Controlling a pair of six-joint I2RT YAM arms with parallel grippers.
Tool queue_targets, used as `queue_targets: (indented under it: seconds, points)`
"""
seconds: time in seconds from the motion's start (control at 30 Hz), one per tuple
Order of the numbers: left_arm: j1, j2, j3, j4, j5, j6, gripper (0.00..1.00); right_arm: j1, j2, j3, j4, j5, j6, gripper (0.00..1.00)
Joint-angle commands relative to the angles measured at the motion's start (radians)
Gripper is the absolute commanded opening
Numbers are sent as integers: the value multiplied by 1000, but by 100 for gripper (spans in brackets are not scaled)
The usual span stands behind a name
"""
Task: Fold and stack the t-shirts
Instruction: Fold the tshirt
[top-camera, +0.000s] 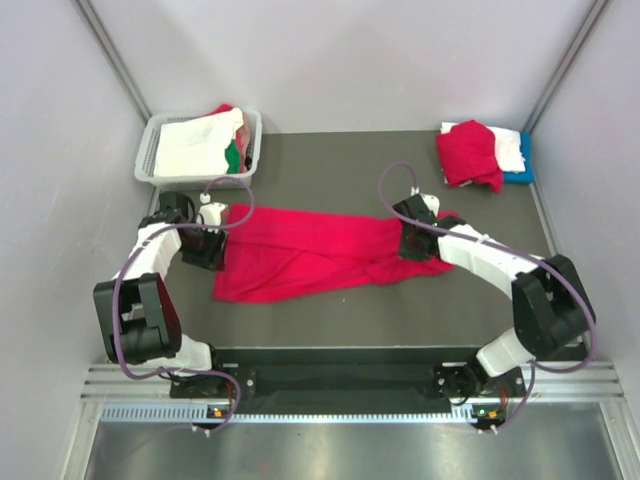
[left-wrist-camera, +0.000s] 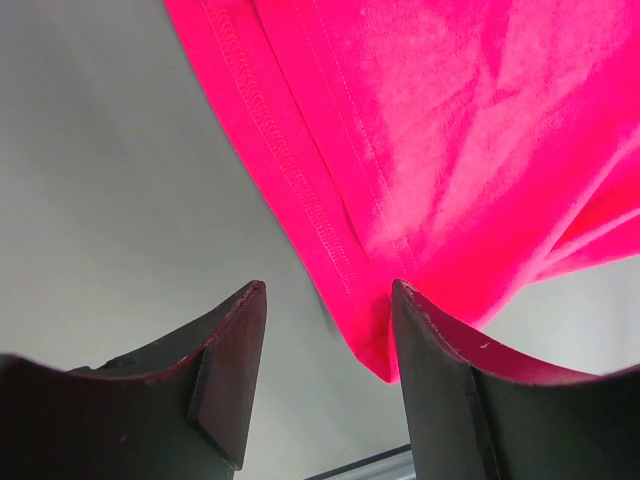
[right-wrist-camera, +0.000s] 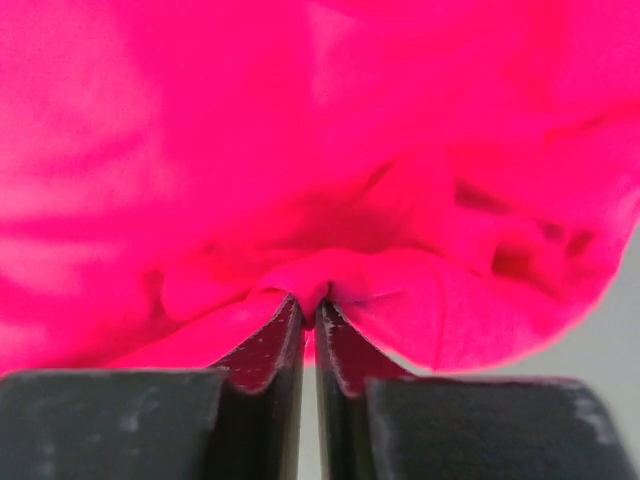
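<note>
Two grippers bracket the red t-shirt (top-camera: 310, 255), which lies stretched lengthwise and rumpled across the middle of the dark table (top-camera: 340, 160). My right gripper (right-wrist-camera: 308, 318) is clamped tight on a pinched ridge of cloth at the shirt's right end, the jaws nearly meeting with only red fabric between them. I read that as the anchor hold, so the shirt can be pulled taut or lifted from that side. My left gripper (left-wrist-camera: 325, 335) stands with its jaws parted at the opposite end. The stitched hem runs down into the gap and brushes one finger, but nothing is pinched there yet. That placement makes sense to me: a matching hold on the hem would let both arms carry the cloth over in one fold. At the far right corner a folded red shirt (top-camera: 468, 150) sits on a white shirt (top-camera: 510, 148) and a blue shirt (top-camera: 522, 176), which looks like the stack this one should join. The plastic basket (top-camera: 146, 160) at far left holds more cloth, mostly white. I judge the fold itself not yet begun.
</note>
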Motion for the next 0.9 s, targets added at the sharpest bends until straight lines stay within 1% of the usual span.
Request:
queue_targets:
  seconds: [0.0, 0.1, 0.13, 0.17, 0.23, 0.27, 0.3, 0.4, 0.47, 0.53, 0.57, 0.67, 0.7, 0.73, 0.77, 0.8, 0.87]
  points:
    - [5, -45, 27, -20, 16, 26, 58, -68, 96, 28, 108, -16, -52, 14]
    - [5, -43, 29, -25, 17, 27, 58, -75, 142, 23, 125, -25, -42, 15]
    - [5, -43, 29, -26, 19, 29, 58, -77, 147, 20, 139, -23, -40, 18]
    - [7, -45, 29, -26, 19, 29, 58, -77, 153, 20, 148, -23, -40, 27]
    - [5, -41, 30, -28, 20, 29, 58, -77, 156, 29, 147, 0, -42, 28]
    - [5, -38, 32, -30, 23, 27, 58, -77, 154, 47, 139, 10, -49, 31]
    - [5, -38, 35, -33, 23, 29, 58, -77, 148, 60, 129, 33, -66, 32]
    - [5, -37, 38, -40, 22, 32, 58, -58, 93, 98, 84, 101, -109, 38]
    - [7, -43, 40, -43, 19, 35, 58, -28, 41, 118, 35, 135, -128, 40]
    - [5, -46, 46, -52, 23, 35, 58, 3, 1, 113, 12, 150, -137, 42]
    - [5, -46, 55, -71, 38, 36, 58, 12, -36, 98, 1, 150, -135, 46]
    - [5, -40, 93, -124, 83, 49, 58, 41, -100, 49, -26, 144, -118, 47]
    - [5, -35, 105, -182, 115, 72, 57, 47, -111, 35, -33, 129, -102, 47]
    - [-4, -22, 131, -213, 126, 87, 56, 63, -131, 25, -31, 120, -94, 48]
    - [-8, -15, 141, -247, 129, 116, 51, 73, -134, 3, -33, 107, -86, 49]
    - [-17, -9, 144, -288, 126, 134, 49, 98, -134, -5, -31, 90, -74, 49]
    - [-25, -20, 119, -301, 109, 177, 47, 121, -119, -18, -34, 90, -59, 49]
